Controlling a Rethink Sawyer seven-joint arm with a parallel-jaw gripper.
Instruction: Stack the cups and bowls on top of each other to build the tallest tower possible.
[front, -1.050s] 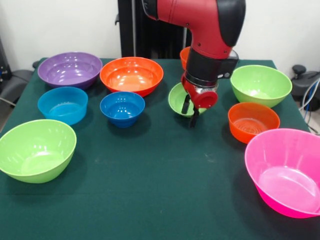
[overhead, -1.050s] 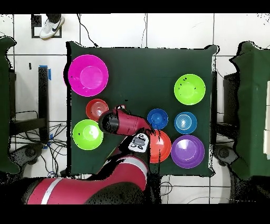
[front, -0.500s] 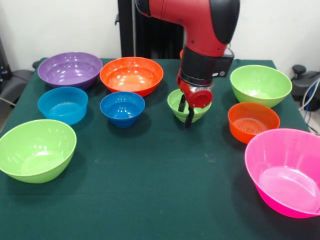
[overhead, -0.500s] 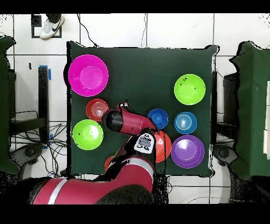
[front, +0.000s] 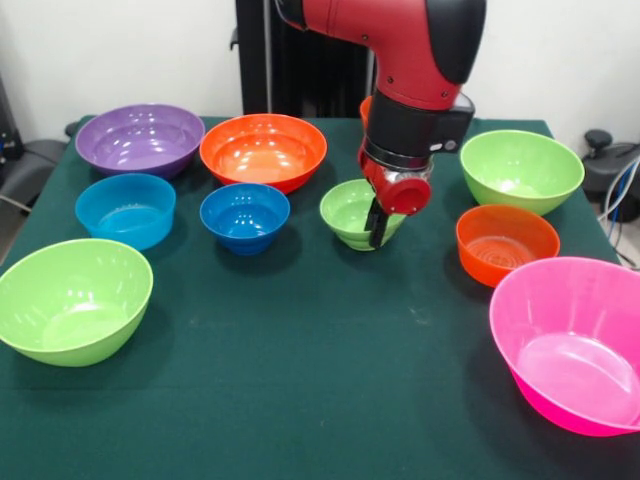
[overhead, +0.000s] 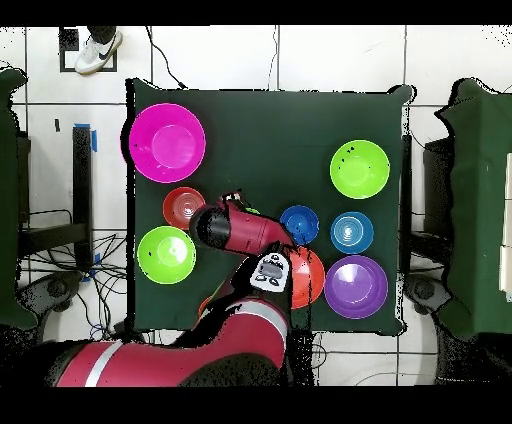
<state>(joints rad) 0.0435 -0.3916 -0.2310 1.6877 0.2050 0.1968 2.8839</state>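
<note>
My gripper hangs at the table's middle, shut on the right rim of a small lime green bowl, which tilts slightly. Around it single bowls stand apart: dark blue, light blue, large orange, purple, large lime, lime, orange and pink. A small orange cup peeks out behind the arm. No tower is in view. In the overhead view the arm hides the gripper and the held bowl.
The green table has bare cloth in front of the gripper, between the large lime bowl and the pink one. From above, the pink bowl and a lime bowl flank that bare stretch.
The small green bowl has shifted left with the gripper on its rim and now tilts. The arm's wrist swung slightly left. The other bowls stayed put.
</note>
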